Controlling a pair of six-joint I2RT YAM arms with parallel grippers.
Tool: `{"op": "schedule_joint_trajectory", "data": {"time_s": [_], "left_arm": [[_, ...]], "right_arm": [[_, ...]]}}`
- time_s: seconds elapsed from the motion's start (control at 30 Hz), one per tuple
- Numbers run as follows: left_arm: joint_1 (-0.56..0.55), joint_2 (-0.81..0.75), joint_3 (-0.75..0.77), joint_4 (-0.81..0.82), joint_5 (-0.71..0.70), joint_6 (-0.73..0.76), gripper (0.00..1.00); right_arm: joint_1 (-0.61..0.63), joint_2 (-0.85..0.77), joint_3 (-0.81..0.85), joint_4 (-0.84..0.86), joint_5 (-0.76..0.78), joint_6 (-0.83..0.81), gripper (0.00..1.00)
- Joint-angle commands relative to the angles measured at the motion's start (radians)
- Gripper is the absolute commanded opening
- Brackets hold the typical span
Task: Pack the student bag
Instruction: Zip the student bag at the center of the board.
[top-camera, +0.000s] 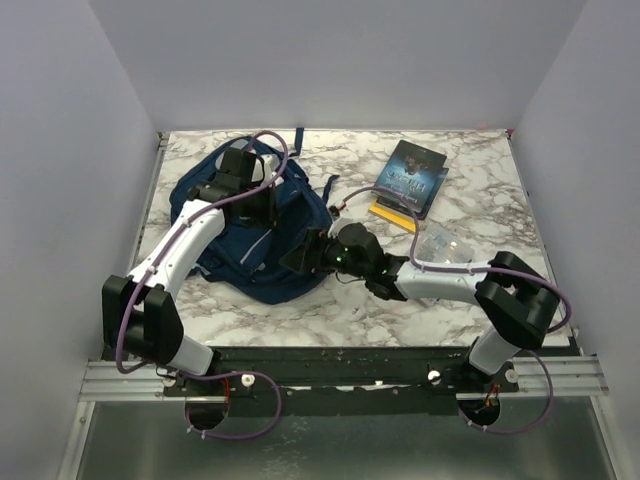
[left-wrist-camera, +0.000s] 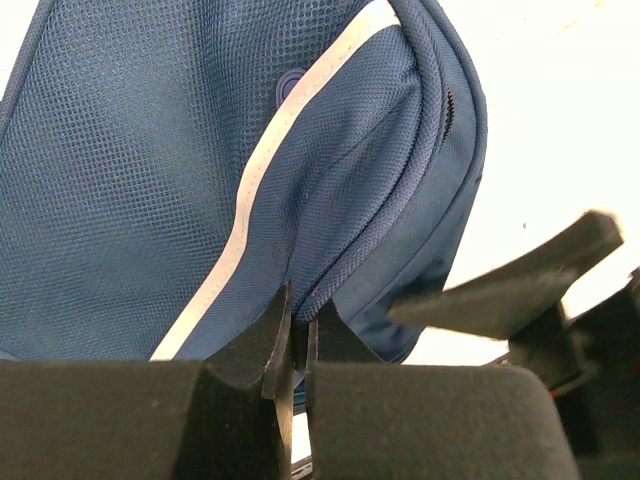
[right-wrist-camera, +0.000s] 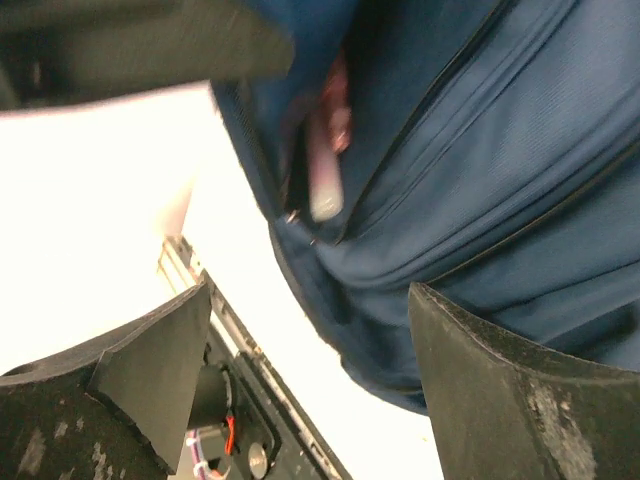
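The student bag (top-camera: 250, 240), navy blue with a pale grey stripe (left-wrist-camera: 265, 170), lies on the left half of the marble table. My left gripper (top-camera: 265, 208) is on its upper part and shut on a fold of its fabric beside the zip seam (left-wrist-camera: 300, 318). At the bag's right edge my right gripper (top-camera: 297, 260) stands open, its jaws wide apart (right-wrist-camera: 310, 340) with the bag's fabric between them. In the right wrist view a small pinkish-white object (right-wrist-camera: 325, 180) sticks out of a dark opening in the student bag (right-wrist-camera: 500, 170).
Books (top-camera: 412, 178) are stacked at the back right, a yellow one (top-camera: 388, 212) at the bottom. In front of them lies a clear plastic pouch (top-camera: 447, 245). Pale walls close in the table on three sides. The metal rail (top-camera: 340, 375) runs along the near edge.
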Motion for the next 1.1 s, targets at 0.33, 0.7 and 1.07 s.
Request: {"op": "schedule_joint_trajectory", "data": {"time_s": [0.33,0.7,1.07], "left_arm": [[0.027,0.157,0.268,0.007,0.120,-0.197,0.00],[0.038,0.155,0.224,0.029,0.102,-0.181,0.00],[0.050,0.168,0.229,0.030,0.140,-0.192,0.00]], "right_arm": [[0.158,0.112,0.082,0.063,0.263,-0.135,0.58],[0.203,0.245,0.218,-0.045,0.461,-0.211,0.43],[0.220,0.365,0.291,-0.035,0.545,-0.217,0.42]]}}
